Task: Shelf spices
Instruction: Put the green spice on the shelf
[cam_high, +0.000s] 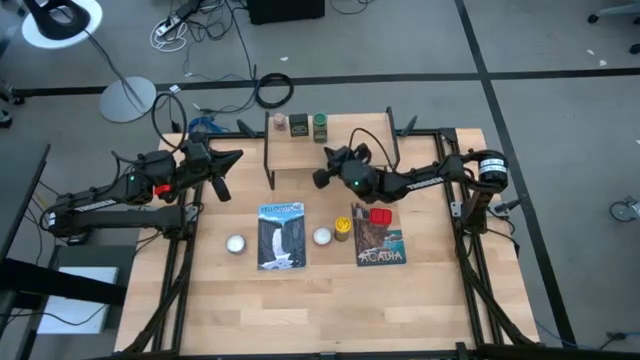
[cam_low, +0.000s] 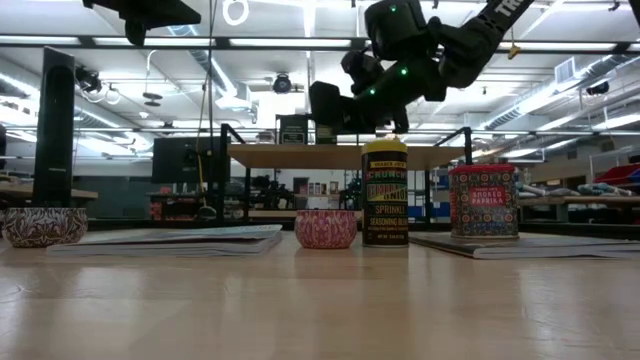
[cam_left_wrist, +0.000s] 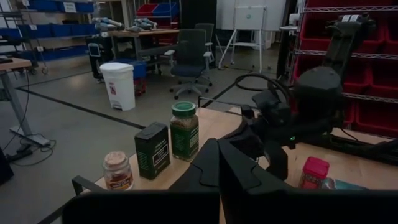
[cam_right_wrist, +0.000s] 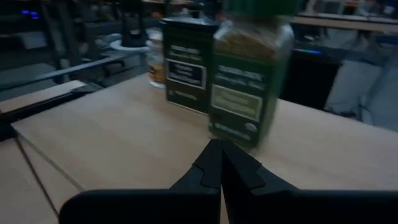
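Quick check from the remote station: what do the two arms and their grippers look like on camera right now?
Both arms are dark, nearly black, jointed links. The left arm carries a small red marking near its wrist; its gripper ends in two dark tapered fingers. The right arm has white lettering along its link, a black cable looping over it and green lights near its gripper.

Three spices (cam_high: 299, 125) upright on shelf (cam_high: 340, 147), two on table

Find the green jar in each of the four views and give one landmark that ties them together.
High view: green jar on the shelf, rightmost of three containers.
Low view: not identifiable; right arm covers that spot.
Left wrist view: green-lidded jar beside the dark square tin.
Right wrist view: close, centre.
Shared landmark: the dark square tin, next to it.
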